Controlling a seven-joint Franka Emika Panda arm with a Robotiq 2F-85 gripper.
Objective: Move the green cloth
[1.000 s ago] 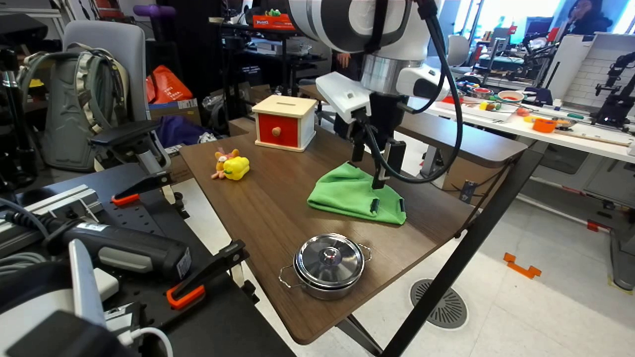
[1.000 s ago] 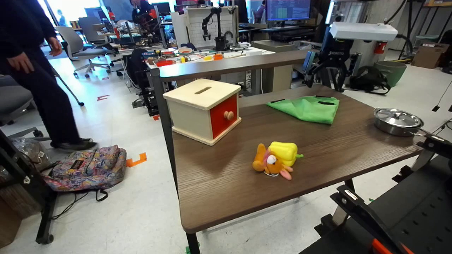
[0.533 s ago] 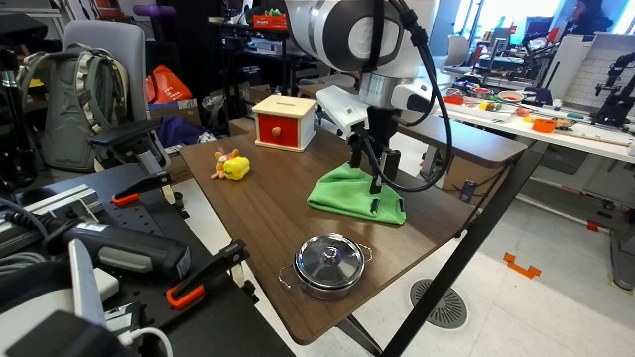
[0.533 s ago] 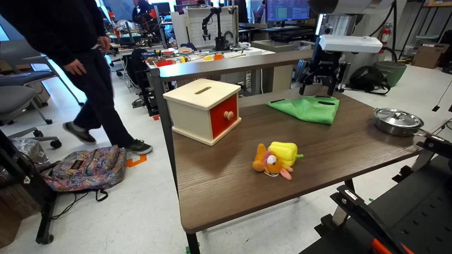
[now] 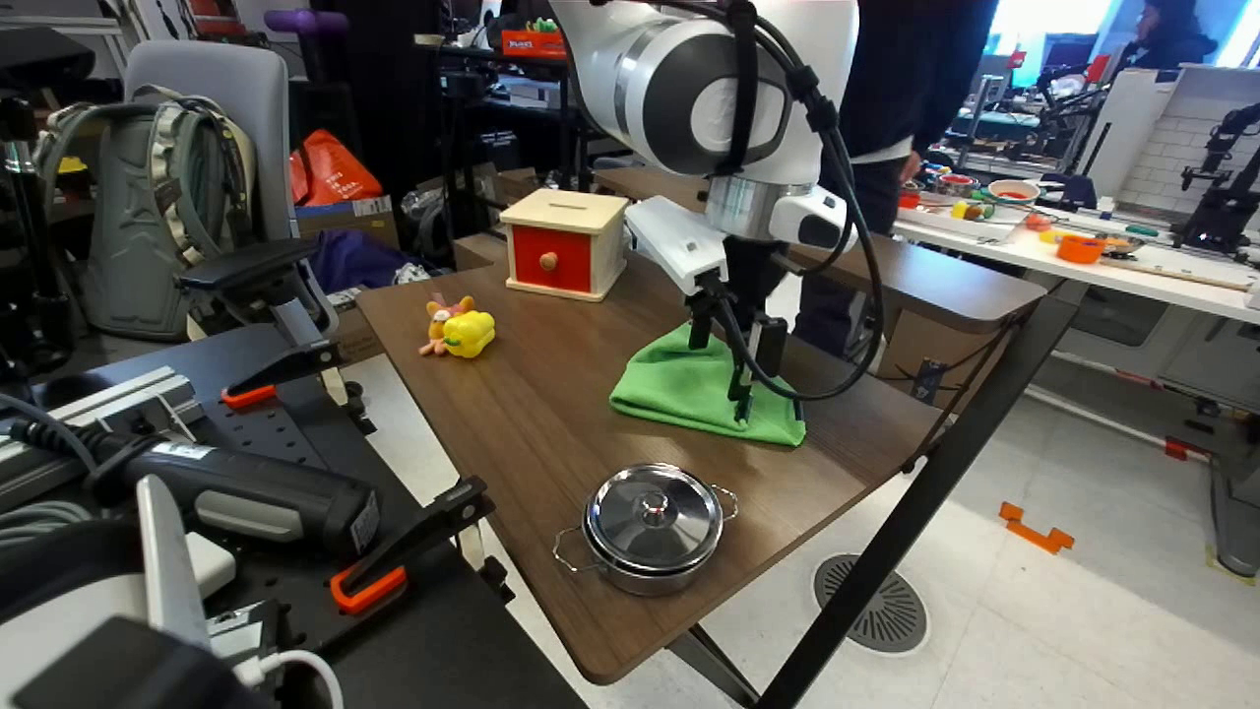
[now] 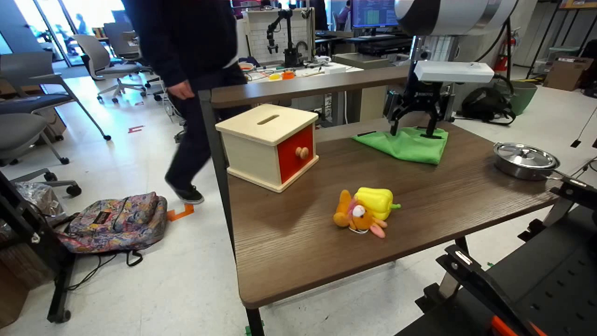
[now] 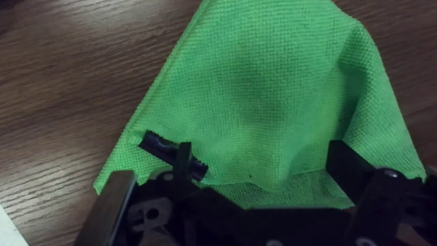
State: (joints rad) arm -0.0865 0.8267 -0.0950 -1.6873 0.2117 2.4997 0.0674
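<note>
In an exterior view, the green woven cloth (image 5: 666,386) lies on the brown wooden table (image 5: 522,394). In an exterior view, the black two-fingered gripper (image 6: 412,133) hangs over it, contact unclear. In the wrist view, the jaws stand parted, probably to gather cloth.

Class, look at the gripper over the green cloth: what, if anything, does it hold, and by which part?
Nothing is held: the gripper is open, its jaws spread over the green cloth, with none of it pinched between them.
</note>
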